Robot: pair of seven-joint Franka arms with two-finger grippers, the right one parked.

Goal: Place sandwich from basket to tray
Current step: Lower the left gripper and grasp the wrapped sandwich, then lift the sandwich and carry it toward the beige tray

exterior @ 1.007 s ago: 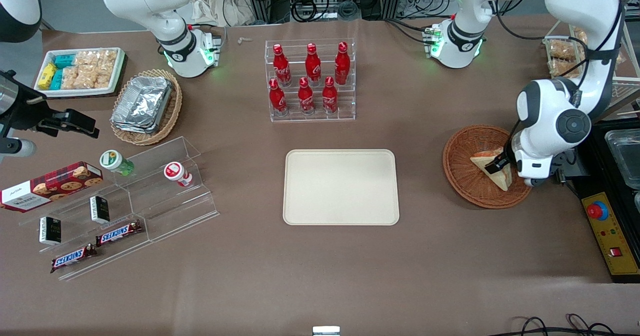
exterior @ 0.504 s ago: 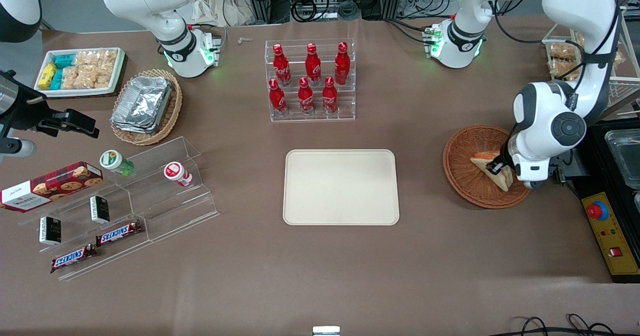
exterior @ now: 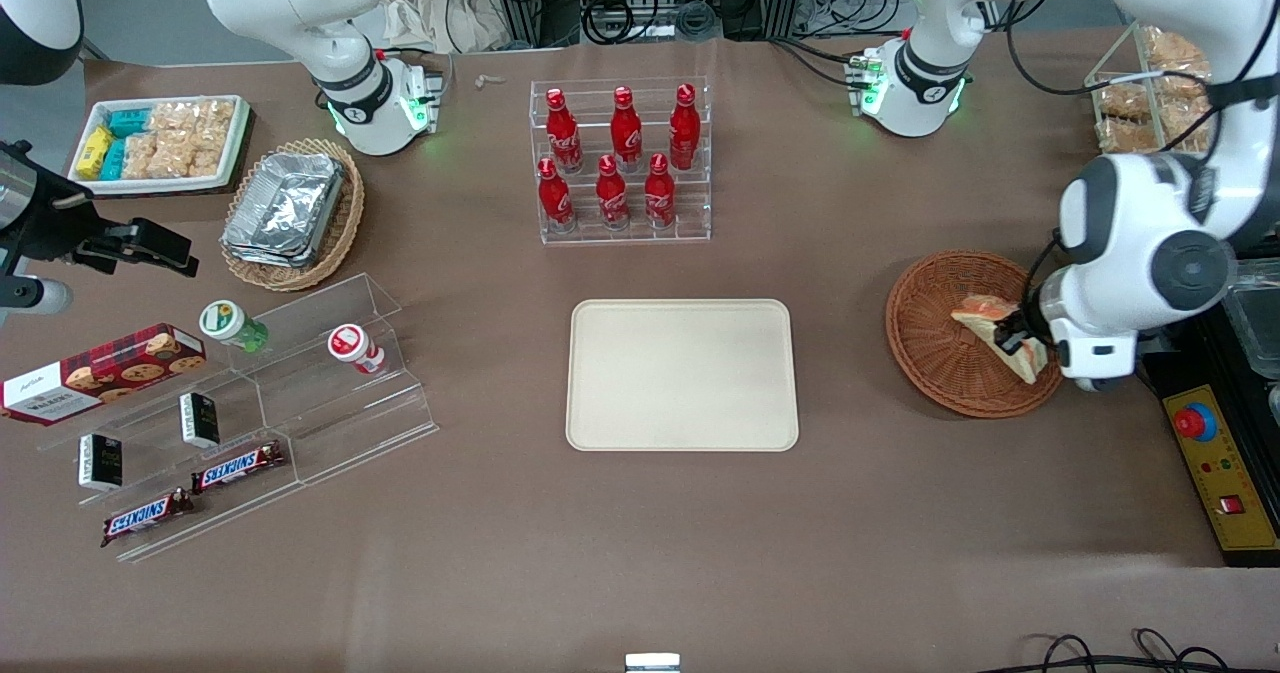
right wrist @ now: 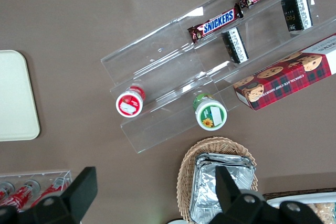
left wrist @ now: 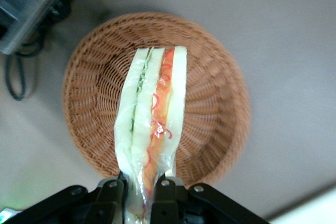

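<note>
My left gripper (exterior: 1012,338) (left wrist: 140,199) is shut on the clear-wrapped sandwich (exterior: 995,333) (left wrist: 152,124), a white bread wedge with red, orange and green filling, pinched between both fingers. The sandwich hangs lifted above the round reddish-brown wicker basket (exterior: 935,353) (left wrist: 210,103), over the side nearest the working arm. The cream-beige tray (exterior: 682,374) lies flat at the table's middle, toward the parked arm from the basket, with nothing on it.
A clear rack of red bottles (exterior: 620,163) stands farther from the front camera than the tray. A yellow control panel with a red button (exterior: 1215,453) sits beside the basket at the working arm's end. Acrylic shelves with snacks (exterior: 230,423) and a tan basket of foil containers (exterior: 295,213) lie toward the parked arm's end.
The gripper has risen with the sandwich held in it, lifting it off the basket floor and shifting slightly toward the working arm's end of the table.
</note>
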